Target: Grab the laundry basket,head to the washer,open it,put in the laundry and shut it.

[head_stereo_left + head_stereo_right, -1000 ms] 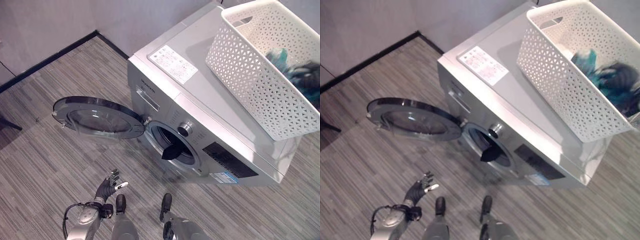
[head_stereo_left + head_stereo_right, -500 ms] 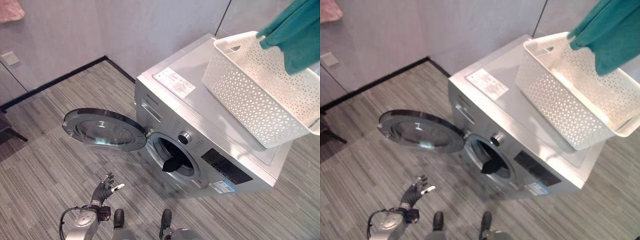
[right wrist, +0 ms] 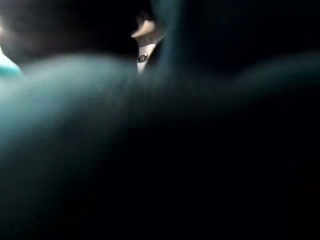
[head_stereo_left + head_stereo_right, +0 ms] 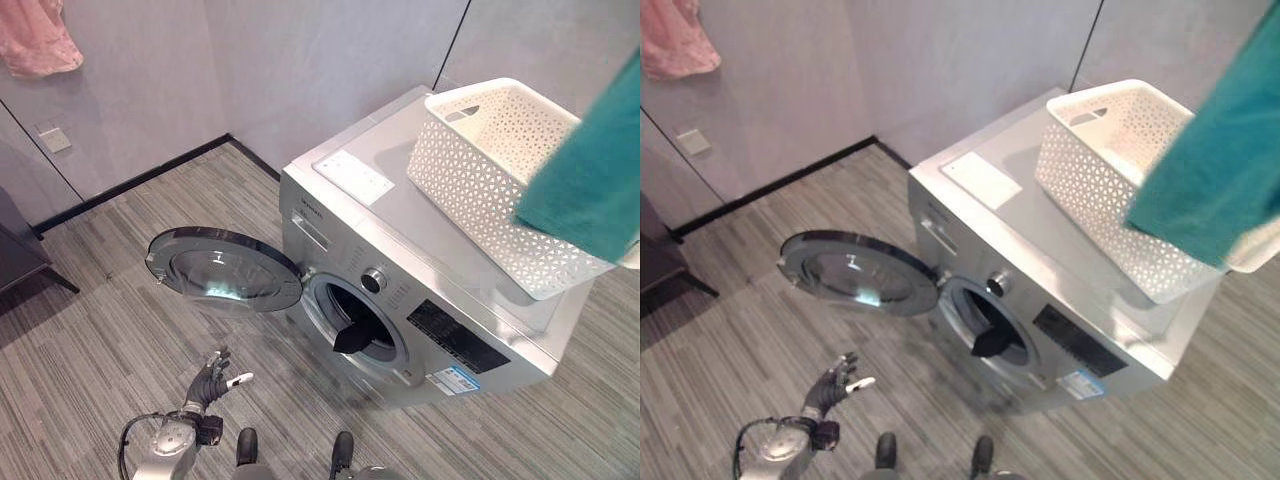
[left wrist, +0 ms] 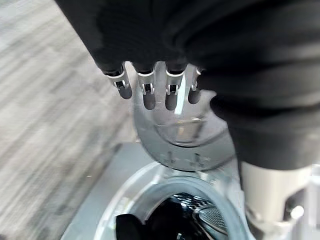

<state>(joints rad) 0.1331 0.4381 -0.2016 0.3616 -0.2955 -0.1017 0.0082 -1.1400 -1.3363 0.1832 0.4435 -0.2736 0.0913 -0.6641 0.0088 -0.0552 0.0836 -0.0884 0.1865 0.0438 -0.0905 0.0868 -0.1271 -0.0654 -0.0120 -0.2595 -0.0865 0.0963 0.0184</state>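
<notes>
A silver washer (image 4: 440,255) stands with its round door (image 4: 222,270) swung wide open to the left. A dark garment (image 4: 352,338) hangs at the rim of the drum opening. The white lattice laundry basket (image 4: 480,190) sits on top of the washer. A teal cloth (image 4: 590,190) hangs in the air in front of the basket's right end. In the right wrist view that teal cloth (image 3: 75,125) drapes over my right hand (image 3: 142,50), which holds it. My left hand (image 4: 212,378) hovers low over the floor in front of the door, with its fingers (image 5: 146,90) straight and nothing in them.
A pink cloth (image 4: 38,38) hangs on the grey wall at the upper left, above a wall socket (image 4: 54,137). A dark piece of furniture (image 4: 20,255) stands at the left edge. Striped grey floor (image 4: 90,340) lies around the washer.
The camera has pulled back and upward. The teal cloth left the basket, rose at the upper right, and now hangs lower in front of the basket. My left hand stays low.
</notes>
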